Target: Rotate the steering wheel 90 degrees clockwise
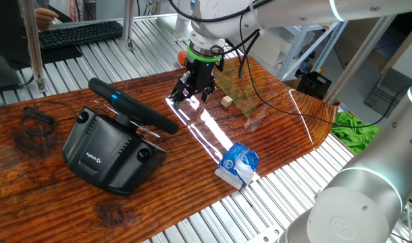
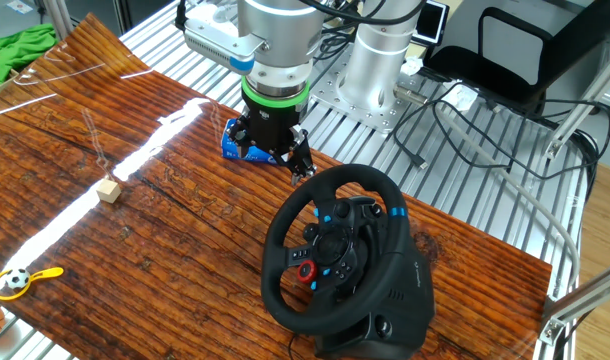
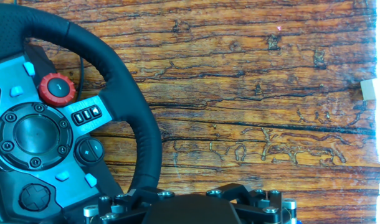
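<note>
The black steering wheel (image 2: pixel 330 245) stands tilted on its bulky black Logitech-marked base (image 1: pixel 105 155) on the wooden table. One fixed view shows it from behind, with a small blue light (image 1: pixel 113 96) on the rim. My gripper (image 2: pixel 272 155) hangs just beyond the wheel's upper rim, a little above the table, with its fingers spread and empty. It also shows in both fixed views (image 1: pixel 190 96). In the hand view the rim (image 3: pixel 137 118) and the hub with a red dial (image 3: pixel 57 89) fill the left side. My fingertips are out of sight there.
A small wooden cube (image 1: pixel 226 101) lies on the table, also seen in the hand view (image 3: pixel 367 89). A blue and white packet (image 1: pixel 238 165) lies near the table edge. A keyboard (image 1: pixel 81 34) sits at the back. A yellow toy with a ball (image 2: pixel 20 280) lies at one corner.
</note>
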Tool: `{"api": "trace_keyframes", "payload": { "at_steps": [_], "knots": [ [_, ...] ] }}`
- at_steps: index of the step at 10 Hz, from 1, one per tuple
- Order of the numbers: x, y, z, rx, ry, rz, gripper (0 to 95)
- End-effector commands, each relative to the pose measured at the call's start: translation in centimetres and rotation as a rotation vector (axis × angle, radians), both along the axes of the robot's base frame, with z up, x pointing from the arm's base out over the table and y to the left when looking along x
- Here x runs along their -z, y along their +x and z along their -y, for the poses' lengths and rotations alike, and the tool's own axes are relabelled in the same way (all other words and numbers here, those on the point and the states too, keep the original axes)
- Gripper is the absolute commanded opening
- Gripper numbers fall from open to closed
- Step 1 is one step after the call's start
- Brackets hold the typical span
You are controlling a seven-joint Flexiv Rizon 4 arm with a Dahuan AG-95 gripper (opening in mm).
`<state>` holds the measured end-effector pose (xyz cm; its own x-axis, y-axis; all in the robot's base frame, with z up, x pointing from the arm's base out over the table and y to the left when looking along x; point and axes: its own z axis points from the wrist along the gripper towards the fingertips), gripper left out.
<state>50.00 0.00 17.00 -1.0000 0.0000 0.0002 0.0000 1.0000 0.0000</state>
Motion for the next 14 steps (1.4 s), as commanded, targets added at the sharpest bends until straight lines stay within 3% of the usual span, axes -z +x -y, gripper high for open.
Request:
{"api": "trace_keyframes", "payload": {
  "at_steps": [1, 2, 14],
  "knots": [
    [0.00, 0.00, 0.00, 0.129, 0.067, -0.139, 95.0],
    [0.00, 0.00, 0.00, 0.129, 0.072, -0.144, 0.0],
    [0.00, 0.00, 0.00, 0.131, 0.090, -0.166, 0.0]
  ]
}}
